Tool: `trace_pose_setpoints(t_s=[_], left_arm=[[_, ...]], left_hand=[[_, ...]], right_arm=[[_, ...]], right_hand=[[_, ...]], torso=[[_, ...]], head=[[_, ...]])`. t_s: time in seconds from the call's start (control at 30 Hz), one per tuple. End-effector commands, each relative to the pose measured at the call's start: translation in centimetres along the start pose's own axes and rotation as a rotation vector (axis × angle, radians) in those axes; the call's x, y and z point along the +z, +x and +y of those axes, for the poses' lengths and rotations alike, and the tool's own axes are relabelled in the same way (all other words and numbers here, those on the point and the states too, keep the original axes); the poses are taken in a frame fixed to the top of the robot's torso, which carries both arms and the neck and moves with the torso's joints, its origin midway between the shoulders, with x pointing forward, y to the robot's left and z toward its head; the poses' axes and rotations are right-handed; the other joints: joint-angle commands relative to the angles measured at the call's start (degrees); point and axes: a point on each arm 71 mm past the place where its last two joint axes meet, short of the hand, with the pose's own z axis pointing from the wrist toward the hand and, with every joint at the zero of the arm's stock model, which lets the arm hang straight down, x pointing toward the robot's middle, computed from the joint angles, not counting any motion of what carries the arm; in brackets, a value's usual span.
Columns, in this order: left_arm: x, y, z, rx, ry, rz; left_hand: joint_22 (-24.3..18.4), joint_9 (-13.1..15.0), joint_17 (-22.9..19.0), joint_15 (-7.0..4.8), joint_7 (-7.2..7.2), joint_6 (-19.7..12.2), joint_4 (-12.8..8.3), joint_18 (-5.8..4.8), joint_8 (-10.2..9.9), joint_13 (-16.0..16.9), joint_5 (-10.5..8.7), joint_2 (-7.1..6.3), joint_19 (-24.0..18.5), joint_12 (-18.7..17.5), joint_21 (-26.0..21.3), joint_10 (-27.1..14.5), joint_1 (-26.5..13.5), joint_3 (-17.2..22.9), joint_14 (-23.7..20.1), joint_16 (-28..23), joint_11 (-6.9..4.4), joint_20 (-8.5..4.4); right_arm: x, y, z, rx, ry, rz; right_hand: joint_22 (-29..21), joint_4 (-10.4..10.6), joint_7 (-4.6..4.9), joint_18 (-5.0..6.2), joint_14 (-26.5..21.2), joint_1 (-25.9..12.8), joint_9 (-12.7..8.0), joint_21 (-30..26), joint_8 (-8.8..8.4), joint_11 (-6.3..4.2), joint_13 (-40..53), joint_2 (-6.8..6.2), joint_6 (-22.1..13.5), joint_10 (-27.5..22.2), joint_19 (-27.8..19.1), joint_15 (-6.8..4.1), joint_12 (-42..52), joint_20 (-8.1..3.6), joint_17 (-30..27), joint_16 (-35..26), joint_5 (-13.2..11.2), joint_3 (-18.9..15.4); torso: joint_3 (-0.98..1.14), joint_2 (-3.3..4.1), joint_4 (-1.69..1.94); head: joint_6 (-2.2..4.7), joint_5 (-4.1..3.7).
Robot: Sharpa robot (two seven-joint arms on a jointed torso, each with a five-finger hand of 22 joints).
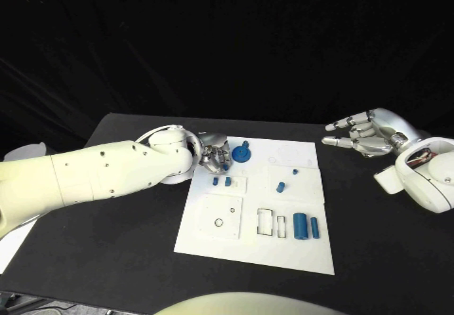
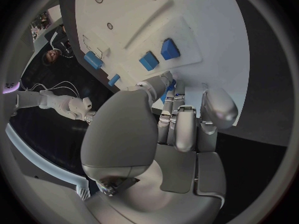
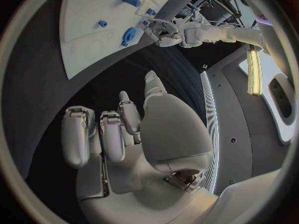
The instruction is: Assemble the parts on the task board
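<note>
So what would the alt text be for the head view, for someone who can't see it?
A white task board lies on a black table, with small blue parts scattered over it. The robot's left hand reaches a small blue piece beside a round blue gear at the board's far edge, while its right hand hovers off the board, holding nothing.

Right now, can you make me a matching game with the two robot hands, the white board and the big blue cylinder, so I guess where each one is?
Things:
1. left hand
2. right hand
3. task board
4. big blue cylinder

Places:
A. flat in the middle of the black table
B. lying on the board's near part, beside a smaller blue piece
C. off the board, above bare table, holding nothing
D. at the board's far left corner, by the round blue part

Pairs: 1-D, 2-C, 3-A, 4-B
</note>
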Motion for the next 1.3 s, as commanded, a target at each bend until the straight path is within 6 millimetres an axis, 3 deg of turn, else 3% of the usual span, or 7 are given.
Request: trace_pose_setpoints(t_s=[0.03, 0.43, 0.57, 0.73, 0.93, 1.07, 1.3], left_arm=[[0.0, 0.2, 0.1, 0.01, -0.015, 0.024], [-0.1, 0.0, 0.4, 0.005, -0.025, 0.008], [-0.2, -0.3, 0.9, -0.009, -0.027, -0.022], [-0.6, -1.2, 2.0, -0.117, -0.007, -0.119], [-1.3, -2.0, 3.4, -0.561, 0.041, -0.18], [-1.7, -2.3, 4.0, -0.973, 0.106, -0.187], [-2.5, -2.9, 4.3, -1.374, 0.195, -0.244]], left_hand=[[-0.54, -0.16, -0.41, 0.51, 0.12, -0.6, -0.04, -0.31, -0.22, -0.12, -0.1, -0.03, 0.41, -0.31, -0.64, -0.85, -0.83, -0.14, 2.05, -0.18, 0.06, 0.48], [-1.01, -0.3, -0.94, 0.78, 0.45, -0.85, -0.04, -0.2, -0.16, -0.15, 0.08, -0.18, 0.34, -0.32, -1.24, -1.98, -1.0, -0.17, 1.95, -0.36, 0.43, 0.73], [-1.65, -0.49, -1.53, 1.1, 0.63, -2.87, -0.25, -0.04, -0.26, -0.22, 0.28, -0.46, 0.27, -0.28, -2.07, -4.65, -0.94, -0.47, 1.84, -0.52, 0.8, 1.06], [-2.06, -0.37, -2.16, 1.4, 1.07, -3.52, -0.23, 0.04, -0.05, -0.23, 1.05, -0.16, 0.26, -0.14, -2.62, -6.67, -0.9, -1.02, 1.71, -0.7, 1.23, 1.35], [-5.6, -0.13, -3.32, 1.63, 2.03, -1.45, -1.34, 0.84, 0.62, -0.01, 1.54, 1.4, -1.2, 0.98, -6.96, -5.32, 1.52, 1.43, 1.18, -1.27, 1.65, 1.61], [-10.24, -0.14, -9.14, 1.93, 2.49, -0.41, -1.88, 1.86, 0.86, 0.01, 1.54, 1.87, -3.72, 1.8, -12.75, -4.53, 1.95, 3.09, -1.03, -4.39, 1.88, 1.86], [-19.97, -0.24, -20.38, 2.18, 2.27, -0.59, -0.64, 4.07, 0.7, 0.0, 3.9, 2.32, -10.05, 2.66, -25.22, -5.58, -1.21, 1.7, -6.78, -10.71, 1.92, 2.28]], right_arm=[[0.0, 0.1, 0.1, -0.003, -0.009, 0.013], [0.0, 0.1, -0.3, -0.012, 0.014, 0.024], [0.1, 0.2, -0.5, -0.083, 0.031, 0.046], [0.1, 1.0, -0.5, -0.261, 0.024, 0.089], [0.3, 2.5, 0.2, -0.502, -0.011, 0.137], [0.4, 4.2, 0.9, -0.636, -0.038, 0.17], [0.9, 6.7, 1.2, -0.76, -0.06, 0.211]], right_hand=[[0.02, 0.03, 0.04, 0.78, 5.32, -0.11, 0.1, -0.26, -0.02, -0.19, 0.11, 0.31, 0.46, -0.11, -0.2, -0.4, -0.15, 0.03, 11.99, -0.29, 0.27, -0.38], [-1.05, -0.15, 0.02, 1.0, 5.12, 0.49, 0.09, -0.85, -0.04, -0.22, -1.66, 0.96, 0.47, -1.49, -0.64, -0.44, -2.56, 0.0, 11.24, -0.84, 0.53, -0.46], [-6.61, -1.67, -0.27, 2.1, 4.03, 4.85, 0.21, -4.23, 0.21, -0.63, -22.45, 2.83, 1.27, -16.7, -3.09, -0.83, -31.33, -0.32, 7.47, -3.83, 0.58, 1.02], [-8.77, -2.35, 0.0, 2.45, 3.56, 10.08, 0.44, -5.76, 0.56, 0.23, -38.65, 3.04, 3.87, -20.5, -3.51, -0.46, -49.45, -0.21, 4.67, -6.2, -0.61, 3.69], [-9.25, -2.26, -0.63, 2.41, 3.64, 12.94, 0.2, -6.29, -0.08, -0.12, -53.51, 1.38, 6.77, -14.56, -3.0, -0.56, -59.52, 0.07, 3.59, -7.16, -1.85, 8.68], [-9.43, -1.72, -1.21, 2.5, 3.69, 12.9, 0.03, -6.47, -0.23, -0.16, -57.93, -0.01, 7.63, -13.1, -2.83, -0.53, -61.84, -0.12, 3.33, -7.36, -3.36, 11.4], [-10.18, -0.99, -1.39, 2.59, 3.62, 12.21, -0.38, -6.99, -0.41, -0.13, -61.5, -1.5, 6.94, -13.35, -2.95, -0.62, -64.02, -0.1, 2.69, -7.84, -4.64, 13.87]], torso=[[0.02, 0.02, -0.02], [0.0, 0.0, -0.01], [-0.07, -0.02, -0.01], [-0.01, -0.05, 0.0], [-0.03, -0.05, -0.01], [-0.09, -0.04, 0.11], [-0.08, 0.06, 0.11]], head=[[0.0, 0.0], [0.03, -0.14], [0.19, -0.34], [0.42, -0.55], [0.97, -1.58], [1.36, -2.89], [1.83, -4.09]])
